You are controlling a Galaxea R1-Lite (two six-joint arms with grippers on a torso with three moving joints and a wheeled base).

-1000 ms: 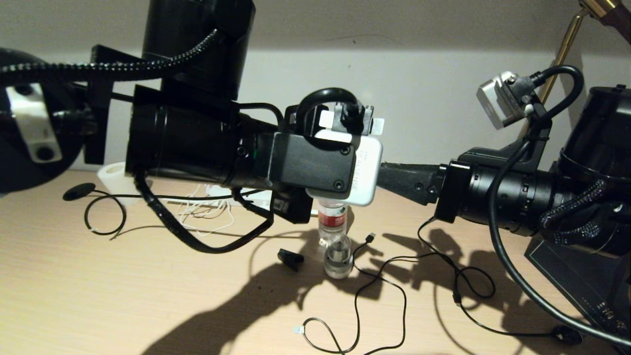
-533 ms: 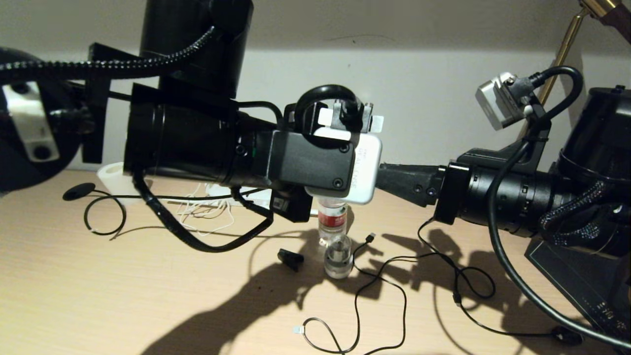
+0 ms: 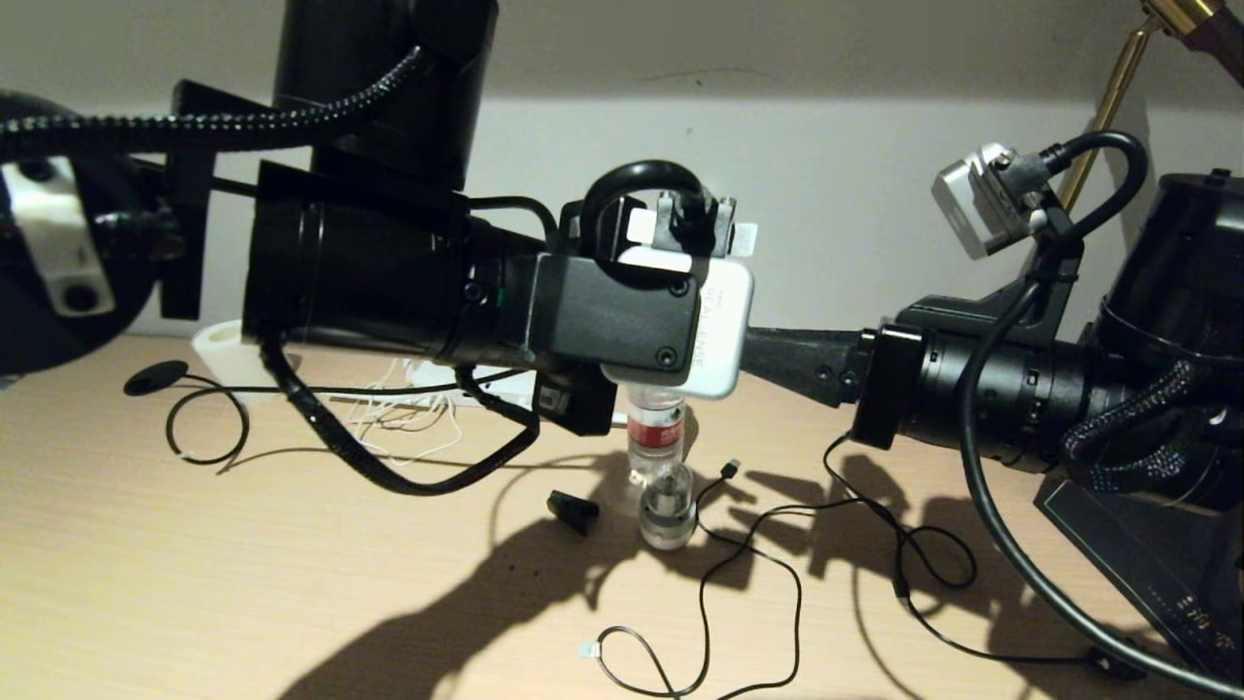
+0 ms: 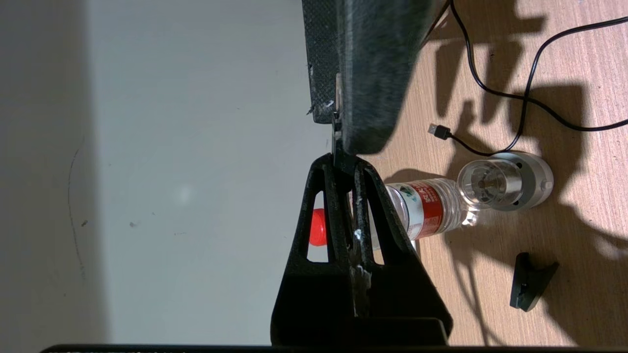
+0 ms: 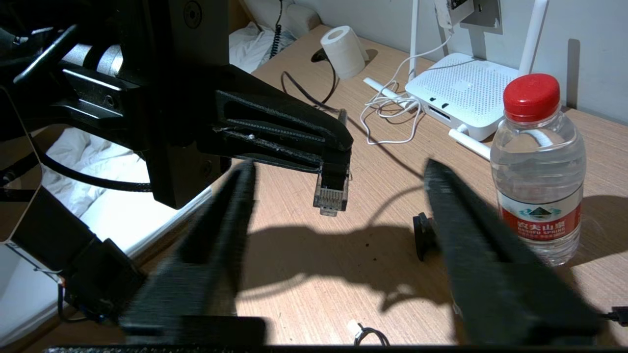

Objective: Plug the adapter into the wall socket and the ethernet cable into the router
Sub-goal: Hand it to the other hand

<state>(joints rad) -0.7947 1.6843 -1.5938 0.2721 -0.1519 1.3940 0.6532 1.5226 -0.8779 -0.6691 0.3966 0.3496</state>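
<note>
My left gripper is shut on the ethernet cable, whose clear connector hangs below its tips above the desk. The cable's black cord trails left to a round disc. My right gripper is open, with one blurred finger on each side of the connector and neither touching it. The white router with stick antennas lies by the wall. Above it is the grey wall socket. Beside that is a white adapter, cut off by the frame edge. Its thin white cord runs down to the router.
A red-capped water bottle stands near the right finger. A glass-and-metal round object, a black clip and a USB-tipped cable lie on the desk. A paper roll stands at the back left, and a dark box is at the right.
The right arm has shifted slightly left toward the left gripper. The left arm has stayed almost still with the cable.
</note>
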